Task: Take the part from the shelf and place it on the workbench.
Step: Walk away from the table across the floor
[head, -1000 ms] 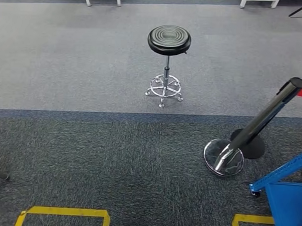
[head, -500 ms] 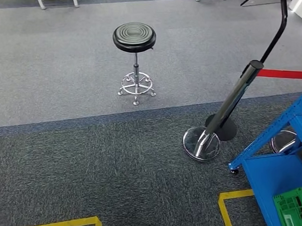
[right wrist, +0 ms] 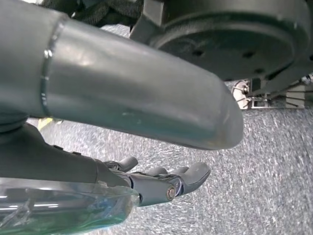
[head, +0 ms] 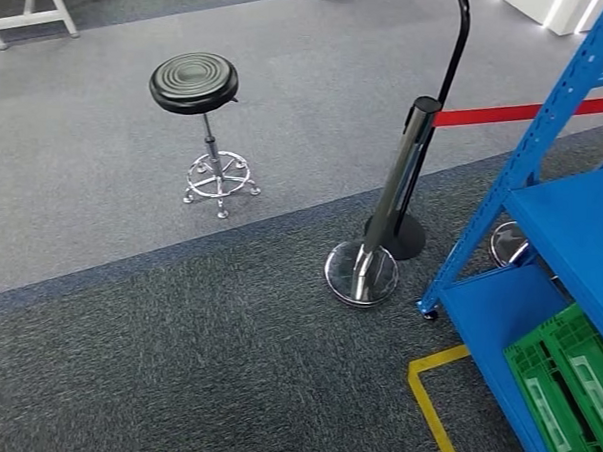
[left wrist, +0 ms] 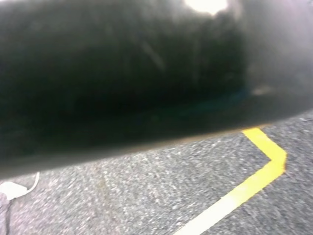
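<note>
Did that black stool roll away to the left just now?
No. The stool keeps its place beside the carpet seam; the camera turned right, toward the blue shelf.

Right hand [right wrist: 162,183]: thick smooth grey thumb, darker grey fingers, one brass-coloured screw, clear glossy cover along the wrist.

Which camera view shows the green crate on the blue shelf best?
The head view: the green crate lies on the blue shelf's lowest level at the right edge. Both wrist views face carpet and give nothing of the crate.
</note>
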Available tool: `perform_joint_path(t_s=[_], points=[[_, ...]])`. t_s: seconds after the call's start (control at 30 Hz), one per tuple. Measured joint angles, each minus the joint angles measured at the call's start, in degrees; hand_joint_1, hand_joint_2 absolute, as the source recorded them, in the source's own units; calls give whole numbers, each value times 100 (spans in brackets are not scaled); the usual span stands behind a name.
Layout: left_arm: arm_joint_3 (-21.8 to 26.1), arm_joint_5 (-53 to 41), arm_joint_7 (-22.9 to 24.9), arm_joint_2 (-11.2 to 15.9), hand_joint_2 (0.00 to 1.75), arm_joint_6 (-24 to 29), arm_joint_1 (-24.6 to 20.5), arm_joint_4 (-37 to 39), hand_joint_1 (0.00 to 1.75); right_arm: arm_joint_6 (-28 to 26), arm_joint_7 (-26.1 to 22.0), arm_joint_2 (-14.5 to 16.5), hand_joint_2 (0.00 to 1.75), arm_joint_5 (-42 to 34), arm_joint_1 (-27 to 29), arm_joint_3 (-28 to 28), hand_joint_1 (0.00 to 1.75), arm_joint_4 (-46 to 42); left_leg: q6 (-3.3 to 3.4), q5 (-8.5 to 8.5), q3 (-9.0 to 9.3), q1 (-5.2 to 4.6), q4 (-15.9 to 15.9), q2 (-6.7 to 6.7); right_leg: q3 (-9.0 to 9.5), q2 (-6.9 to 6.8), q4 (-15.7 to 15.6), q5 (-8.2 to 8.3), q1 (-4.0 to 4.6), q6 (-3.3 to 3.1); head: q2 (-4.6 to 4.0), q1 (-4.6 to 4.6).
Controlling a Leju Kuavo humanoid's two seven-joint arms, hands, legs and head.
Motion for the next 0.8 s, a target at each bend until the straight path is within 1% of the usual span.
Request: perform_joint_path(t_s=[0.03,0.07,0.1,0.13,0.17,0.2,0.23,0.27,0.3,0.33,0.37,0.4,0.43,0.47,0.5,0.53,0.57,0.6,0.63,0.67,0.7,0.73,0.77,0.8], points=[[-7,14,-15,-1,0,0,-5,18,0,0,-10,0,0,-5,-10,-1,0,0,25,179,148,7,-369,-141,-3,77,11,-4,7,13,0,2],[-13,23,-26,-2,0,1,-13,34,0,0,-20,0,0,-10,-23,-2,0,0,40,270,260,12,-650,-256,-25,150,23,-3,9,35,0,3],[-19,34,-34,-2,0,1,-23,50,0,0,-30,0,0,-17,-33,-3,0,0,52,292,316,12,-807,-332,-57,219,32,5,5,66,0,4],[-24,48,-43,-3,0,2,-36,63,0,0,-39,0,0,-28,-36,-3,0,0,66,271,332,6,-864,-327,-102,285,34,17,-2,107,0,3],[-28,63,-53,-5,0,2,-53,70,0,0,-46,0,0,-39,-31,-2,0,0,84,273,337,4,-902,-270,-141,344,26,34,-15,148,0,5],[-36,79,-63,-8,0,2,-70,78,0,0,-51,0,0,-50,-20,1,0,0,114,295,341,6,-934,-204,-175,322,43,25,-22,178,0,8],[-47,89,-76,-11,0,3,-84,87,0,0,-58,1,0,-59,-17,7,0,0,151,316,348,10,-971,-131,-242,216,137,-50,-20,202,0,23],[-60,105,-90,-15,0,3,-95,98,0,0,-64,1,0,-69,-25,12,0,0,183,332,352,15,-1005,-49,-344,59,351,-197,-14,220,0,42],[-77,122,-101,-19,0,3,-99,114,0,0,-72,1,0,-81,-39,16,0,0,204,337,353,8,-1016,36,-500,-124,678,-398,-12,232,0,53],[-94,137,-113,-21,0,3,-98,131,0,0,-79,1,0,-91,-57,19,0,0,218,336,344,0,-1017,120,-690,-249,1076,-612,-13,251,0,67],[-108,152,-120,-23,0,2,-98,149,0,0,-83,0,0,-100,-70,19,0,1,221,332,339,-8,-1015,207,-850,-306,1426,-761,-20,268,0,66],[-118,161,-124,-25,0,2,-102,166,0,0,-86,0,0,-104,-74,19,0,1,222,328,337,-11,-1013,290,-929,-332,1619,-804,-29,284,0,65],[-125,169,-128,-28,0,2,-109,179,0,0,-87,0,0,-107,-73,20,0,2,219,322,338,-12,-1012,368,-895,-353,1590,-736,-37,297,0,67],[-127,176,-130,-34,0,2,-117,188,0,0,-87,0,0,-109,-69,21,0,2,210,313,347,-11,-1011,438,-733,-396,1315,-570,-44,304,0,67],[-129,182,-133,-40,0,2,-124,195,0,0,-87,0,0,-110,-67,24,0,2,194,301,365,-11,-1007,503,-488,-497,889,-373,-49,307,0,68],[-131,184,-135,-45,0,2,-129,200,0,0,-87,0,0,-111,-74,25,0,2,168,284,380,-24,-997,562,-256,-625,478,-225,-44,297,0,67],[-132,184,-137,-48,0,2,-131,207,0,0,-89,0,0,-112,-83,26,0,2,138,266,399,-36,-985,616,-91,-717,173,-128,-37,274,0,61],[-132,185,-138,-49,0,2,-136,214,0,0,-91,0,0,-112,-91,25,0,2,107,251,419,-48,-975,664,-15,-769,22,-96,-29,246,0,52],[-133,186,-139,-50,0,2,-144,220,0,0,-93,0,0,-114,-93,25,0,2,73,241,434,-54,-969,714,-16,-745,-3,-103,-14,210,0,46],[-135,191,-140,-52,0,2,-156,224,0,0,-95,0,0,-120,-87,28,0,2,41,234,455,-47,-970,759,-28,-677,-6,-94,-10,172,0,43],[-138,200,-141,-54,0,2,-169,226,0,0,-96,0,0,-131,-78,33,0,1,2,207,466,-33,-953,738,-17,-625,-13,-83,-15,137,0,42],[-142,215,-145,-57,0,3,-178,227,0,0,-98,0,0,-144,-73,38,0,1,-34,133,448,-17,-882,645,-3,-572,-24,-64,-21,99,0,37],[-146,233,-150,-57,0,3,-181,229,0,0,-100,-1,0,-157,-73,43,0,0,-62,-2,384,-4,-709,507,11,-521,-37,-42,-34,67,0,28],[-151,257,-155,-55,0,7,-177,235,0,0,-104,-2,0,-168,-78,43,0,0,-83,-193,259,7,-409,345,21,-465,-42,-26,-42,45,0,19]])
